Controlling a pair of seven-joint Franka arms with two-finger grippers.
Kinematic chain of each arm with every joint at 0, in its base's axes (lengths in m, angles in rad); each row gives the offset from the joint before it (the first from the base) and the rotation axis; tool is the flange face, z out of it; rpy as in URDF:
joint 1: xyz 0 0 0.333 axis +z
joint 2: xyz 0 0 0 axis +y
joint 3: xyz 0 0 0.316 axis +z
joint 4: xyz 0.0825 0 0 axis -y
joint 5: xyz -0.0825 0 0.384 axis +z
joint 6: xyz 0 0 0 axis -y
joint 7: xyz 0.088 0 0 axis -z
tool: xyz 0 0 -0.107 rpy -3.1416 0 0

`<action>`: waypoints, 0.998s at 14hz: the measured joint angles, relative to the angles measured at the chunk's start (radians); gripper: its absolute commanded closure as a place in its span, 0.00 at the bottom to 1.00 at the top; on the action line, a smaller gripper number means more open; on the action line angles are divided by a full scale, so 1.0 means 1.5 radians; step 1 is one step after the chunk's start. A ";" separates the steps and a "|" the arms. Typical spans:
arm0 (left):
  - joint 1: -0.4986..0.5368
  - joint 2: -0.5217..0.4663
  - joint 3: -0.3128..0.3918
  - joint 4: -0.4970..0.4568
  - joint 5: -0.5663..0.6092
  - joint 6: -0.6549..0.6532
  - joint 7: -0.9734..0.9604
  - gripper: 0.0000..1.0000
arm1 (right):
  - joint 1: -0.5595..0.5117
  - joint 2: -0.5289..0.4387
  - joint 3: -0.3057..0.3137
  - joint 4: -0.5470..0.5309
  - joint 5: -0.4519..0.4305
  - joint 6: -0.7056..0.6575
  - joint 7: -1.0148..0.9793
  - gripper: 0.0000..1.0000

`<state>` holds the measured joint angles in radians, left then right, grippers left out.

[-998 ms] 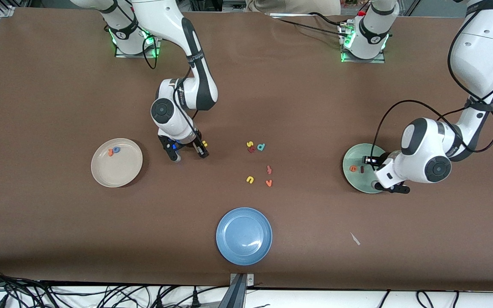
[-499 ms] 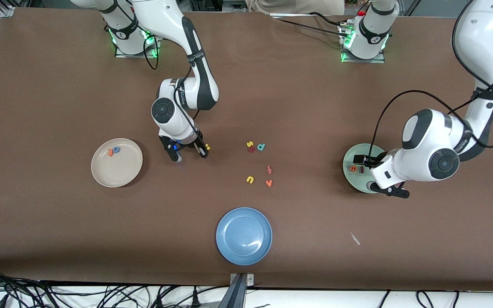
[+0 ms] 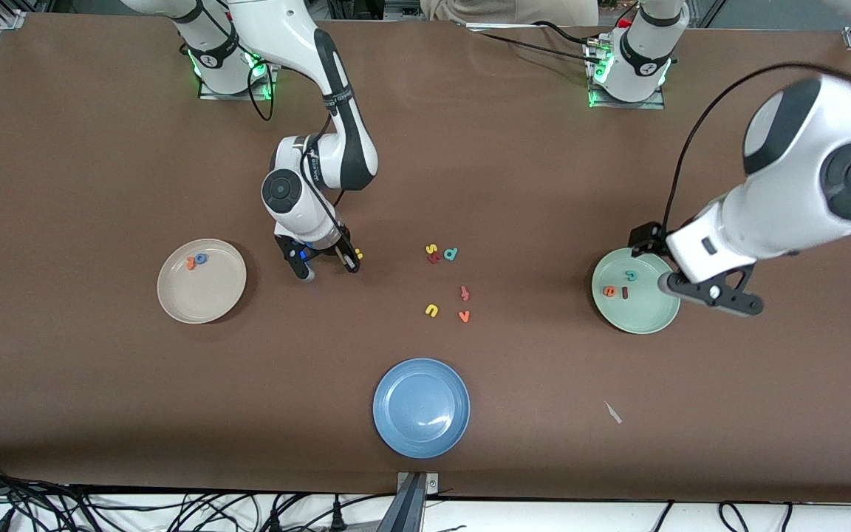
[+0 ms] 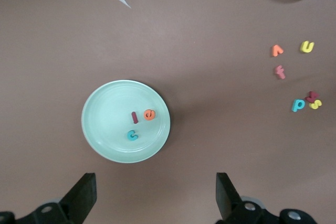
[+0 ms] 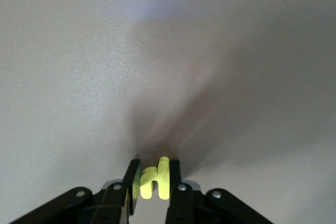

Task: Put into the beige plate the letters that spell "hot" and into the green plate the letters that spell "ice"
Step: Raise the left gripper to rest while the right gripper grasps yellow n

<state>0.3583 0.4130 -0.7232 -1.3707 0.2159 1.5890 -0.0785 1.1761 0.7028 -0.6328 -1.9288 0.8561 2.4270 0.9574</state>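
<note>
The green plate (image 3: pixel 647 316) holds a teal c (image 3: pixel 630 275), an orange e (image 3: pixel 609 291) and a dark red i (image 3: pixel 624 292). In the left wrist view these are the c (image 4: pixel 133 136), e (image 4: pixel 149 114) and i (image 4: pixel 134 117) on the plate (image 4: pixel 105 129). My left gripper (image 3: pixel 712 294) hangs open and empty, high over the table by that plate's rim (image 4: pixel 155 198). My right gripper (image 3: pixel 353 263) is low at the table, shut on the yellow h (image 3: pixel 358 255) (image 5: pixel 155 182). The beige plate (image 3: pixel 207 299) holds the orange t (image 3: pixel 190 262) and blue o (image 3: pixel 201 258).
Loose letters lie mid-table: a yellow s (image 3: pixel 431 249), a teal d (image 3: pixel 451 254), an orange f (image 3: pixel 464 293), a yellow u (image 3: pixel 431 310) and an orange v (image 3: pixel 464 316). A blue plate (image 3: pixel 421 408) sits nearer the front camera. A white scrap (image 3: pixel 612 412) lies near it.
My left gripper opened and rose away from the green plate, leaving the teal c lying in it. My right gripper closed on the yellow h.
</note>
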 measured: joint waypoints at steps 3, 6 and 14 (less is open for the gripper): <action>-0.015 -0.039 0.040 0.023 -0.004 -0.002 -0.001 0.00 | -0.001 0.007 0.000 0.017 -0.010 -0.023 -0.011 1.00; -0.134 -0.082 0.226 0.020 -0.098 0.002 -0.001 0.00 | -0.008 0.008 -0.009 0.034 -0.066 -0.074 -0.041 1.00; -0.285 -0.253 0.421 -0.143 -0.130 0.054 -0.004 0.00 | -0.014 0.003 -0.228 0.043 -0.084 -0.328 -0.441 1.00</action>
<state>-0.0693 0.0332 -0.0911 -1.5847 0.0210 1.6707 -0.0852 1.1556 0.7070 -0.9753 -1.8637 0.7307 1.9349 0.2961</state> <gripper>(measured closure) 0.000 0.740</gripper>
